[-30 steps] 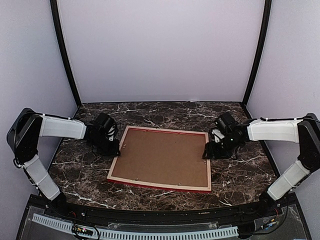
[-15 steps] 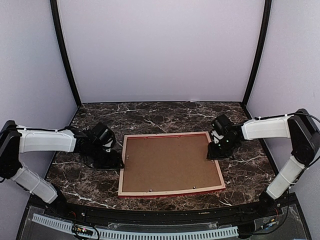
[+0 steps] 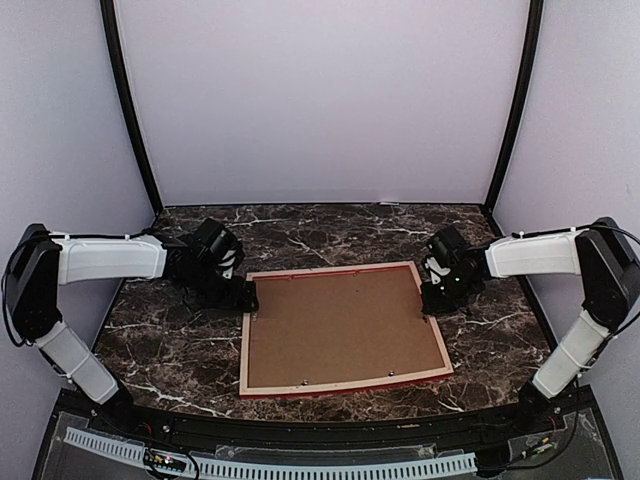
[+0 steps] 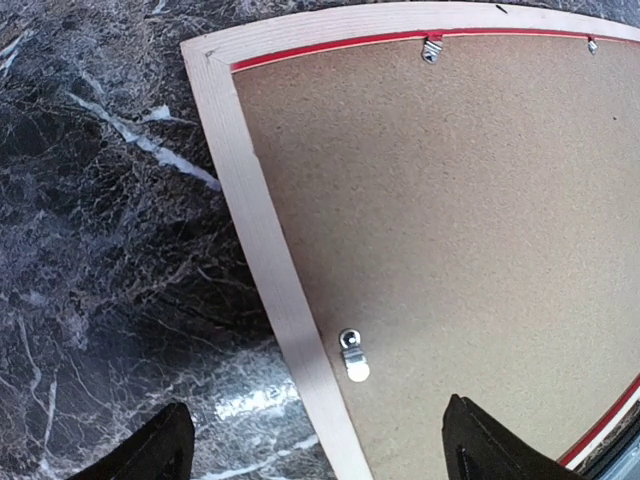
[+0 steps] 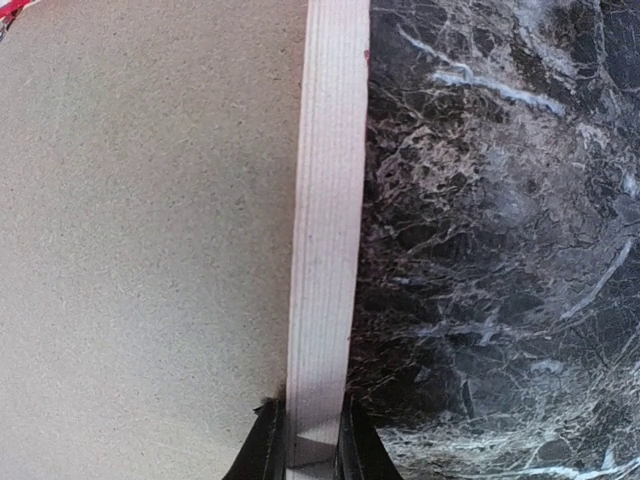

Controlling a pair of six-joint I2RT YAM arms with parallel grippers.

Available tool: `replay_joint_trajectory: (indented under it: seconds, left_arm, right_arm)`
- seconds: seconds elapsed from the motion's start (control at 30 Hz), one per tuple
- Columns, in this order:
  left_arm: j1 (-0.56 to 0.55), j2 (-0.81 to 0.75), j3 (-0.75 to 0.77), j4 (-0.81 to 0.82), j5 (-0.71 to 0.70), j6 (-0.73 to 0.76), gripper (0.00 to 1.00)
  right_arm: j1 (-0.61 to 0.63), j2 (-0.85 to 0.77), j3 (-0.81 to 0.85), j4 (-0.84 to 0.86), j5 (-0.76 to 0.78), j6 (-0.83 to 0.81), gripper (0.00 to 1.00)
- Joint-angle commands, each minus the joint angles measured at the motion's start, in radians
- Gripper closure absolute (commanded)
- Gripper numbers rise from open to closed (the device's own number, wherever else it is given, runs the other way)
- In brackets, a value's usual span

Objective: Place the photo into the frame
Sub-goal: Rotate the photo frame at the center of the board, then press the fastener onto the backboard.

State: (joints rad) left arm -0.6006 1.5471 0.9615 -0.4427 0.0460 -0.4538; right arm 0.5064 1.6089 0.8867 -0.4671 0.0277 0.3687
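The frame (image 3: 244,352) lies face down on the marble table, its pale wood back up and a red edge showing along the near side. A brown backing board (image 3: 340,328) fills it, so the photo is hidden. My left gripper (image 3: 241,297) hovers at the frame's far left corner, open. In the left wrist view its fingers (image 4: 160,452) straddle the left rail (image 4: 262,230) without touching it. My right gripper (image 3: 432,296) is near the right rail's middle. In the right wrist view that gripper (image 5: 310,445) is shut on the pale rail (image 5: 330,200).
Small metal turn tabs (image 4: 352,356) hold the backing board (image 4: 450,200) along the frame's inner edge; another tab (image 4: 432,48) sits on the far rail. Dark marble table (image 3: 160,345) surrounds the frame. The booth's walls rise at the back and on both sides.
The frame slid right and turned. My left gripper let go, opened and moved to the far left corner. My right gripper closed on the right rail.
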Motion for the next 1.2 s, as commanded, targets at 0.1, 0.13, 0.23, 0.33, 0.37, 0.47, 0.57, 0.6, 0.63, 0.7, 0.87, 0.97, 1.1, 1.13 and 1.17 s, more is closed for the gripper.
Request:
replay_joint_trajectory:
  seconds: [0.1,0.13,0.23,0.33,0.37,0.47,0.57,0.6,0.63,0.7,0.87,0.97,1.1,1.13,1.17]
  left_arm:
    - [0.056,0.078,0.063,0.0,0.056,0.118,0.11]
    - [0.056,0.096,0.076,0.001,0.056,0.123,0.11]
    - [0.056,0.132,0.101,0.002,0.064,0.133,0.1]
    - [0.056,0.174,0.13,-0.002,0.072,0.139,0.1]
    - [0.056,0.183,0.137,-0.012,0.074,0.142,0.1]
    - [0.056,0.206,0.146,-0.025,0.089,0.145,0.11]
    - [0.054,0.201,0.123,-0.027,0.107,0.144,0.14]
    - [0.051,0.198,0.118,-0.027,0.109,0.144,0.14]
    - [0.049,0.193,0.108,-0.027,0.114,0.144,0.15]
    - [0.043,0.187,0.094,-0.031,0.117,0.144,0.17]
    - [0.026,0.183,0.069,-0.043,0.113,0.142,0.24]
    - [0.023,0.181,0.059,-0.05,0.105,0.142,0.29]
    - [0.022,0.185,0.058,-0.054,0.102,0.145,0.39]
    - [0.022,0.185,0.059,-0.057,0.103,0.145,0.43]
    - [0.022,0.186,0.059,-0.06,0.103,0.148,0.44]
  right_arm:
    - [-0.003,-0.016,-0.026,0.006,-0.024,-0.054,0.96]
    - [-0.003,-0.013,-0.026,0.007,-0.025,-0.056,0.96]
    - [-0.003,-0.007,-0.023,0.009,-0.025,-0.058,0.97]
    - [-0.003,-0.001,-0.027,0.017,-0.05,-0.057,0.98]
    - [-0.003,0.001,-0.029,0.017,-0.053,-0.057,0.98]
    - [-0.003,0.006,-0.032,0.017,-0.052,-0.057,0.98]
    - [-0.003,0.011,-0.032,0.017,-0.052,-0.059,0.98]
    - [-0.003,0.011,-0.034,0.018,-0.053,-0.059,0.98]
    - [-0.003,0.013,-0.035,0.02,-0.052,-0.059,0.98]
    - [-0.003,0.019,-0.034,0.019,-0.055,-0.06,0.98]
    - [-0.003,0.023,-0.035,0.022,-0.056,-0.062,0.98]
    - [-0.003,0.026,-0.035,0.024,-0.057,-0.062,0.98]
    - [-0.003,0.031,-0.035,0.024,-0.062,-0.061,0.99]
    - [-0.003,0.032,-0.035,0.024,-0.064,-0.063,0.99]
    - [-0.002,0.032,-0.035,0.023,-0.064,-0.063,0.99]
